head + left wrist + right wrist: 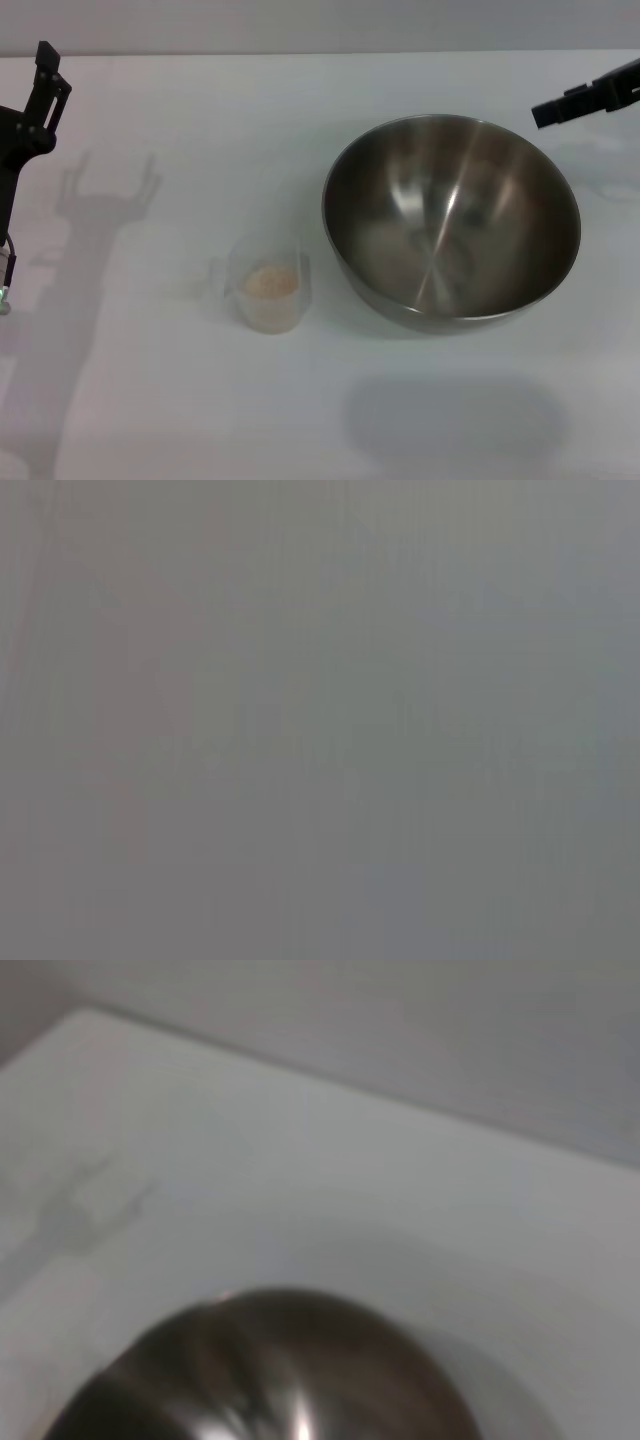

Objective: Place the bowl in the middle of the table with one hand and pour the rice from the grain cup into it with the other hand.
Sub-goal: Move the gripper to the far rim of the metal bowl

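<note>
The steel bowl (450, 215) stands empty on the white table (200, 120), right of the middle. It also shows in the right wrist view (270, 1370). The clear grain cup (268, 285) stands upright just left of the bowl, apart from it, with rice (270, 281) in its bottom. My left gripper (52, 75) is raised at the far left edge, open and empty, well away from the cup. My right gripper (545, 112) hangs at the far right, above the table just beyond the bowl's far right rim, holding nothing. The left wrist view shows only plain grey.
The table's far edge (320, 53) runs along the top of the head view, with a grey wall behind it. The left arm's shadow (100, 210) lies on the table left of the cup. No other objects show.
</note>
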### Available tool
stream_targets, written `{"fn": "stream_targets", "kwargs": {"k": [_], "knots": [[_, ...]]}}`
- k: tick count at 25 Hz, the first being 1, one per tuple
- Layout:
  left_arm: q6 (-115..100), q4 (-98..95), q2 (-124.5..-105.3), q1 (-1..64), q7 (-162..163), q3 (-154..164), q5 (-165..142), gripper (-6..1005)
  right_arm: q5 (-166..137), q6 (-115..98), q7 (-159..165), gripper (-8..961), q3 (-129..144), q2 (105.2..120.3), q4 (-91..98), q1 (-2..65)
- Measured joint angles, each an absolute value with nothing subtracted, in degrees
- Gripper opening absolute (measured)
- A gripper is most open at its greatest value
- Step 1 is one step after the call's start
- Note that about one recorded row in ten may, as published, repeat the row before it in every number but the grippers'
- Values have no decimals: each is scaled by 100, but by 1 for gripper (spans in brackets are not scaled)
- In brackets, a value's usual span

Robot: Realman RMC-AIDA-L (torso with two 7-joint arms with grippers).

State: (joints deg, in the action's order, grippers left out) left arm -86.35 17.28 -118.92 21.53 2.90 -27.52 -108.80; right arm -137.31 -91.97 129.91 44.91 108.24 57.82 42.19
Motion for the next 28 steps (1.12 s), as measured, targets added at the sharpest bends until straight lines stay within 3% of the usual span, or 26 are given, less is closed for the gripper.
{"fn": "stream_targets", "kwargs": {"k": [15,28], "knots": [[-8784,1719,-11892,2135,325,-2743,-10880,815,-14904,-9632,13493,674,4675,10816,5830,4749],[-8846,1714,-11883,2129,331,-2764,-10881,811,-14968,-9074,13503,673,5277,11176,5858,4468]]}}
